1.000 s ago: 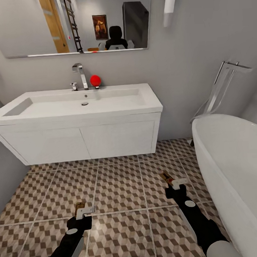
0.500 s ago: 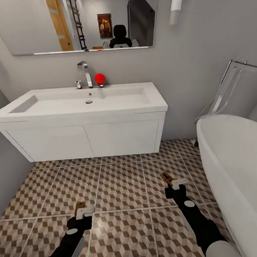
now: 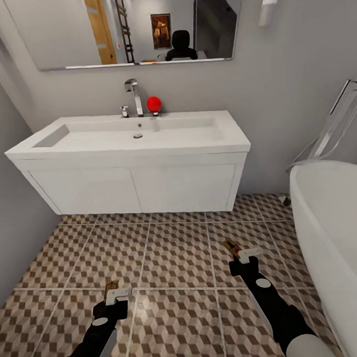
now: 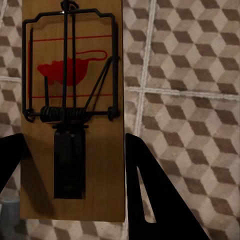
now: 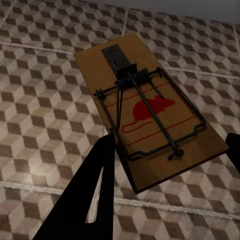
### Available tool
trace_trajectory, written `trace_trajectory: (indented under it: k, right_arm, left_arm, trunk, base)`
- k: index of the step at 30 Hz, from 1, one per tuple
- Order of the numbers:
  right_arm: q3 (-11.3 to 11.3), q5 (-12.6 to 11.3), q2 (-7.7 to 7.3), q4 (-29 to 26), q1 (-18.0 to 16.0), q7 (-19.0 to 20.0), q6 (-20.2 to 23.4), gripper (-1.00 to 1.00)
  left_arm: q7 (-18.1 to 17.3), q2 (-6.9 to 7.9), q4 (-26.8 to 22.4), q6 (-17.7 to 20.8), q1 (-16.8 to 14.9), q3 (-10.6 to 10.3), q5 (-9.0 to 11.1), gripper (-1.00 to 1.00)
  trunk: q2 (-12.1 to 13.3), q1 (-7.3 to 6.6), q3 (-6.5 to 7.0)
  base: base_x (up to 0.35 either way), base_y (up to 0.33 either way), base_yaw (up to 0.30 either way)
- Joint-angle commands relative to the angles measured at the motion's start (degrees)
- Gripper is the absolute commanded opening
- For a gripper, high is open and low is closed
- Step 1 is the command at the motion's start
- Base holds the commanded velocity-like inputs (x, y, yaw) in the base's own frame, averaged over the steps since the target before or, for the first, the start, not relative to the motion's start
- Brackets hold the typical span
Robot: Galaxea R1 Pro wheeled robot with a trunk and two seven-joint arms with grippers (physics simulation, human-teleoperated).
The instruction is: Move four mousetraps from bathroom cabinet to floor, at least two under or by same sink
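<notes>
2 mousetraps ride in the robot's grippers above the floor (image 3: 172,253), a spread of brown, beige and white cube-pattern tiles with pale grout lines. The left gripper (image 3: 112,292), low in the head view, has its jaws clamped on the left trap (image 3: 111,286); from the left wrist that trap (image 4: 72,110) is a brown wooden board with a dark wire frame, a coil spring and a red mouse mark, pinched between 2 black fingers (image 4: 155,195). The right gripper (image 3: 241,253) has its jaws closed on the right trap (image 3: 231,246), which juts forward past the white fingertips; from the right wrist the board (image 5: 150,115) tilts across the tiles, held at its near end between the fingers (image 5: 85,200).

Ahead stands the sink (image 3: 139,136), a wide shallow white basin with a chrome tap (image 3: 135,95) and a red ball (image 3: 154,104) just beside it, on a white 2-door vanity (image 3: 137,189) hung against the grey wall. Both traps are well short of the vanity, over open tiles. A mirror (image 3: 132,25) above the sink reflects the robot's dark head. The curved white rim of a bathtub (image 3: 335,232) runs down the right side, near the right arm.
</notes>
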Motion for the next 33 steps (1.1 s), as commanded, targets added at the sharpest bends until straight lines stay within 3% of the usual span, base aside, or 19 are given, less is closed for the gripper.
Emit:
trace_trajectory:
  k: [1,17,33]
  right_arm:
    - [0.00,0.47,0.01,-0.11,-0.02,0.11,0.34,-1.00]
    - [0.00,0.47,-0.08,-0.11,-0.03,0.20,0.18,-1.00]
    - [-0.08,0.47,-0.20,-0.11,-0.03,0.20,0.17,-1.00]
  left_arm:
    - [0.52,0.09,-0.05,0.24,-0.04,-0.30,0.42,-1.00]
    - [0.52,0.03,0.08,0.24,-0.04,-0.29,0.42,-1.00]
    - [0.52,-0.65,0.14,0.24,-0.04,-0.30,0.42,-1.00]
  trunk:
    - [-0.44,0.22,-0.23]
    - [-0.44,0.22,-0.24]
    - [-6.85,3.73,-4.03]
  base:
    - [0.000,0.000,0.013]
    - [0.000,0.000,0.001]
    - [0.000,0.000,0.000]
